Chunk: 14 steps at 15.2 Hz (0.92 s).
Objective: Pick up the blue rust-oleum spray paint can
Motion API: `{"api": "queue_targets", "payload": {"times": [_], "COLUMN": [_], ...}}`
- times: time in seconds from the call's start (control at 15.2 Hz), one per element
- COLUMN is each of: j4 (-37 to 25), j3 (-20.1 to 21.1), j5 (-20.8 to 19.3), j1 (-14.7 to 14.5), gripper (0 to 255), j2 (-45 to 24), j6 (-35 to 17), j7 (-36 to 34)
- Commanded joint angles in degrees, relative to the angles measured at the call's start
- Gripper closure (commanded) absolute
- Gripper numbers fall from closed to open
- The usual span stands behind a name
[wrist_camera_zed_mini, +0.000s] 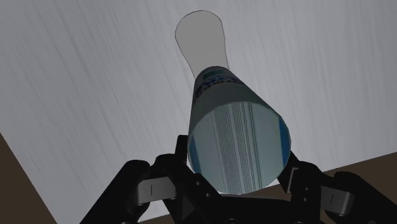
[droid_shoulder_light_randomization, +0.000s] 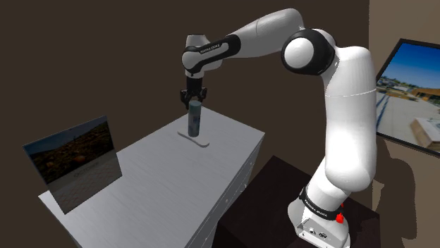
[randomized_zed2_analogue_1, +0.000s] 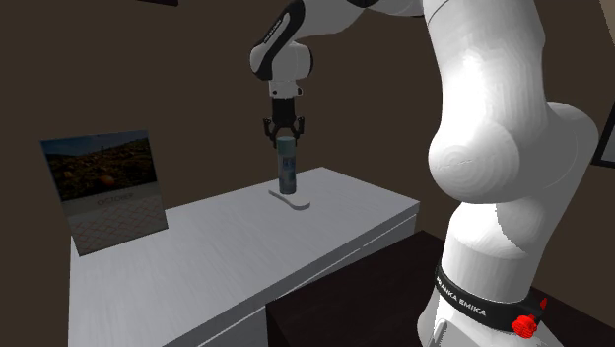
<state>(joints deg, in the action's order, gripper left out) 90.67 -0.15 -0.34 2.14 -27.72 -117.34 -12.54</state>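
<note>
We count one spray can. Under it we see one flat white slab. There is one grey table, and we find one dark stand for the robot. Pictures come to two: one standing panel with a landscape on it, and one framed picture hung up at the shoulder view's right. We count one white arm, and it carries one black gripper. That gripper has two fingers. On the arm's base we make out one red knob. Of walls we can tell two, meeting at one corner.
</note>
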Motion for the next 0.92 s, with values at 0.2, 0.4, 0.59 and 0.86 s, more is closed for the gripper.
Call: {"api": "queue_targets", "payload": {"times": [0.2,0.4,0.59,0.86], "j4": [-1.94,-3.27,-4.73,-5.91], "j3": [-0.01,-0.01,-0.01,-0.01], "j5": [0.01,0.01,0.01,0.01], "j1": [0.03,0.02,0.02,0.02], "gripper": [255,255,255,255], "j2": [1.3,1.96,2.54,2.86], "j6": [3.2,5.2,7.23,8.73], "j7": [0.06,0.07,0.08,0.09]}}
